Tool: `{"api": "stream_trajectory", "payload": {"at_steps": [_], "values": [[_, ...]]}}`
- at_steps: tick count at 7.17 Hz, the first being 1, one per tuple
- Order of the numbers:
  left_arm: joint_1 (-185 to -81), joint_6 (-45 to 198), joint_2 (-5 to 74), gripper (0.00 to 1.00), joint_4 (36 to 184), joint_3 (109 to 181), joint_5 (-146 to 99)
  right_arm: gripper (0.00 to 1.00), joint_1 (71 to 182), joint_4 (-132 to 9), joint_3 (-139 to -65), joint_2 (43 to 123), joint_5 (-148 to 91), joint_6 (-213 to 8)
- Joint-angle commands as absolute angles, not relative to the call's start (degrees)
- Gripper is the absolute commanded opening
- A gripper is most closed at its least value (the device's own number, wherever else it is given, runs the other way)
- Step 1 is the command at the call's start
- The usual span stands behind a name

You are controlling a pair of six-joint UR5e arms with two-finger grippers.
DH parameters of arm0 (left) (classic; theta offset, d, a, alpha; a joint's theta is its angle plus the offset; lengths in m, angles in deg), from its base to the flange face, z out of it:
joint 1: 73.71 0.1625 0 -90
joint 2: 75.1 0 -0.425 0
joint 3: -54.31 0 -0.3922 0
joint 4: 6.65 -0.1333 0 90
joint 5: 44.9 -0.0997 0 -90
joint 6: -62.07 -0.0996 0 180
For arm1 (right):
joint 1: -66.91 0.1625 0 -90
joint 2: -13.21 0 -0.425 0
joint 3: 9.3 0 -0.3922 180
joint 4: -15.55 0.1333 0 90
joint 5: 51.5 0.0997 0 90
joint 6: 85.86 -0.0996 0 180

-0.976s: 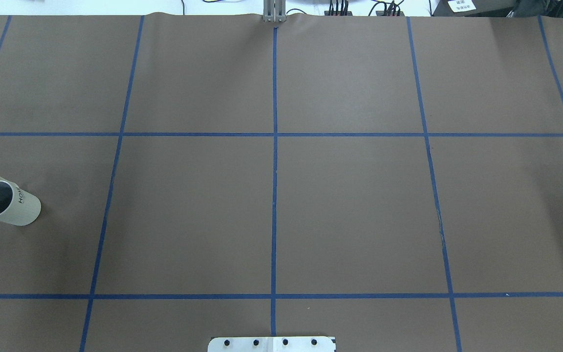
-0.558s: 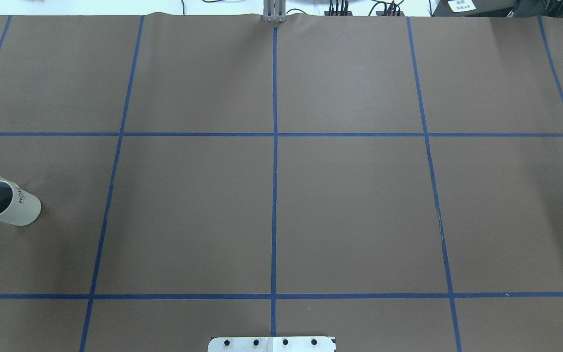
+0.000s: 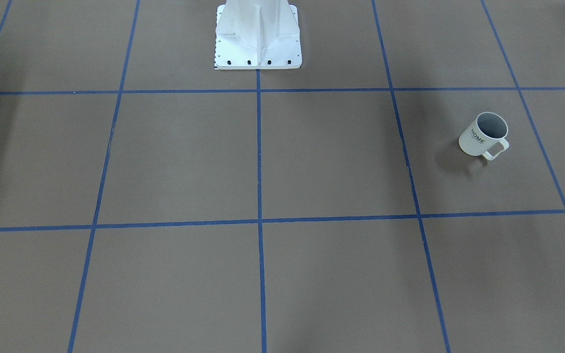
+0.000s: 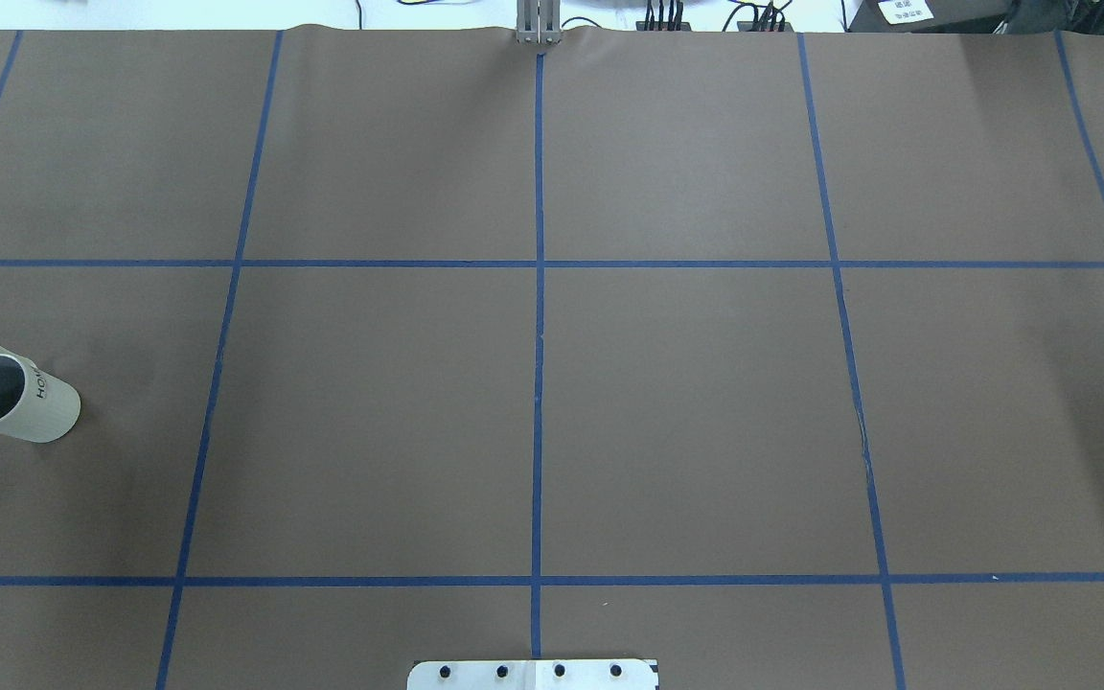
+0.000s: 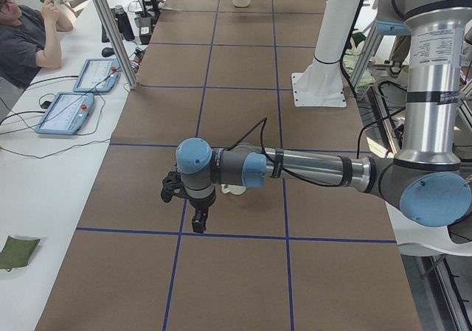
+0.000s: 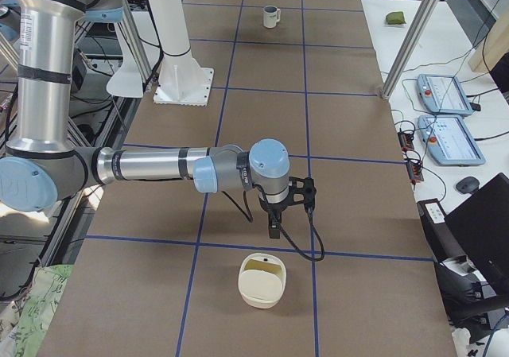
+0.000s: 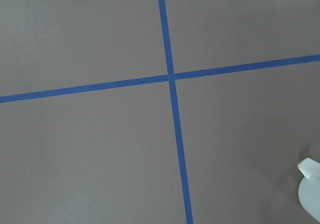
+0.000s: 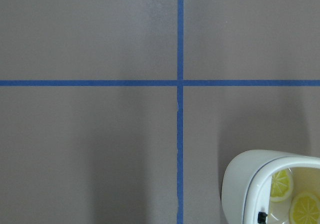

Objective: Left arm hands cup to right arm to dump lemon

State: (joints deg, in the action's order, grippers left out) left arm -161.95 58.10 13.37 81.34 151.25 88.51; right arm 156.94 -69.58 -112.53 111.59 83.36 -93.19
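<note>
The cup (image 4: 13,401), a white mug lettered "HOME", stands upright near the table's left edge in the overhead view, and its inside looks grey there. From the front the cup (image 3: 483,135) has its handle turned toward the camera. In the exterior left view my left gripper (image 5: 199,222) points down just beside the cup (image 5: 234,190), which is mostly hidden behind the wrist. The gripper is open. My right gripper (image 6: 274,230) hangs over the table, also open. Lemon slices (image 8: 281,184) lie in a white container (image 6: 262,281).
The white robot pedestal (image 3: 258,34) stands at the table's middle rear edge. Blue tape lines (image 4: 538,287) grid the brown table cover. A person (image 5: 26,40) sits by control tablets (image 5: 74,102) on the side bench.
</note>
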Motion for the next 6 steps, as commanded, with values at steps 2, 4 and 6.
{"api": "stream_trajectory", "payload": {"at_steps": [2,4,6], "values": [[-161.95,58.12,13.67,1.0,81.42,150.9,88.08,1.0,156.38,-69.7,-111.96,110.94,83.15,-93.33],[-162.04,58.03,13.58,1.0,81.42,150.9,87.99,1.0,156.38,-69.61,-111.52,110.94,83.15,-93.33],[-162.04,58.21,13.58,1.0,81.33,150.99,87.99,1.0,156.38,-69.61,-111.51,110.94,83.15,-93.51]]}}
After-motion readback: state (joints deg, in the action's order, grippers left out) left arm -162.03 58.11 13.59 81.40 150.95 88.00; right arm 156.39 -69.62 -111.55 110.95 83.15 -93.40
